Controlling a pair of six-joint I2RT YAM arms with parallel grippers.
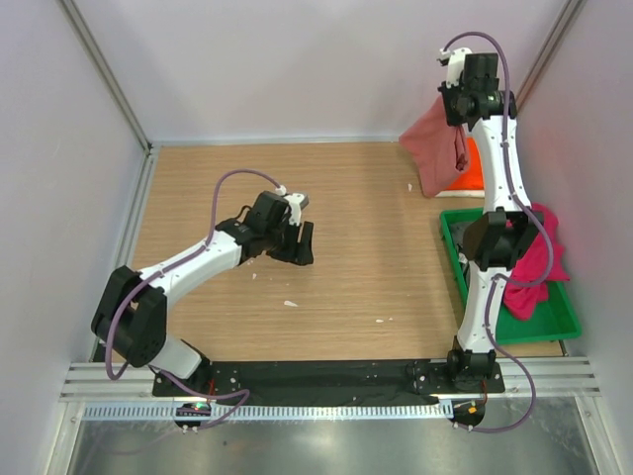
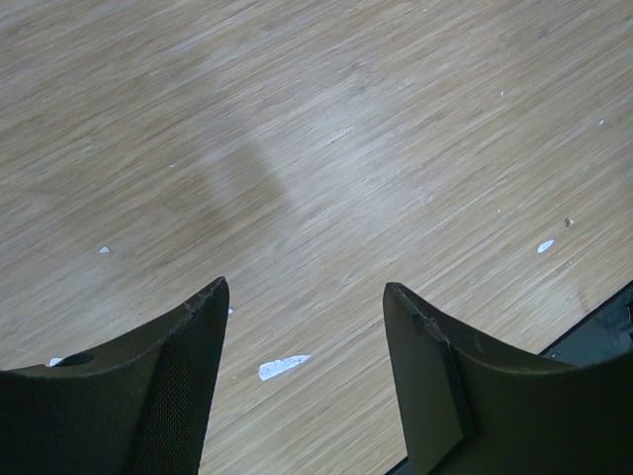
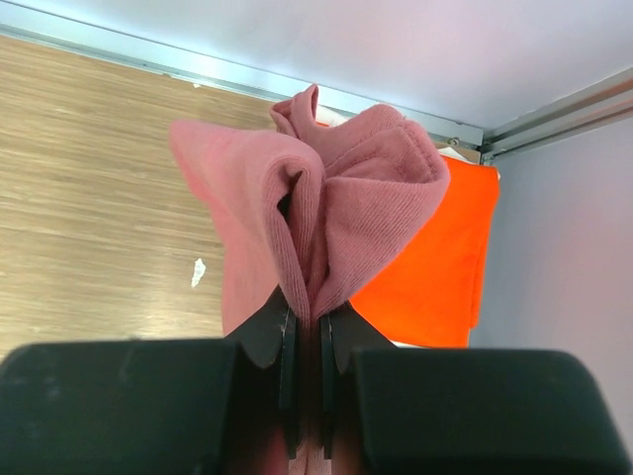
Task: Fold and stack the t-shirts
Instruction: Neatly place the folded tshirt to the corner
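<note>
Up at the far right corner of the desk [image 1: 346, 188], the right claw [image 3: 307, 322] pinches the salmon shirt [image 3: 341, 203], which hangs bunched above the orange shirt [image 3: 435, 267] lying flat by the right edge. A magenta shirt [image 1: 542, 265] is heaped in the green tray [image 1: 556, 323] at the near right. The left claw [image 2: 307, 297] hovers spread over open wood left of centre.

My right gripper [image 1: 461, 111] is raised at the far right corner of the table [image 1: 346, 198] and is clamped on a salmon shirt [image 1: 433, 148], which hangs bunched and overlaps an orange shirt [image 1: 476, 174] lying by the right wall. My left gripper [image 1: 303, 243] is held over bare wood left of centre, jaws apart, with nothing between them. A magenta shirt [image 1: 542, 265] lies crumpled in the green tray [image 1: 554, 332], partly hidden by my right arm [image 1: 495, 198].
</note>
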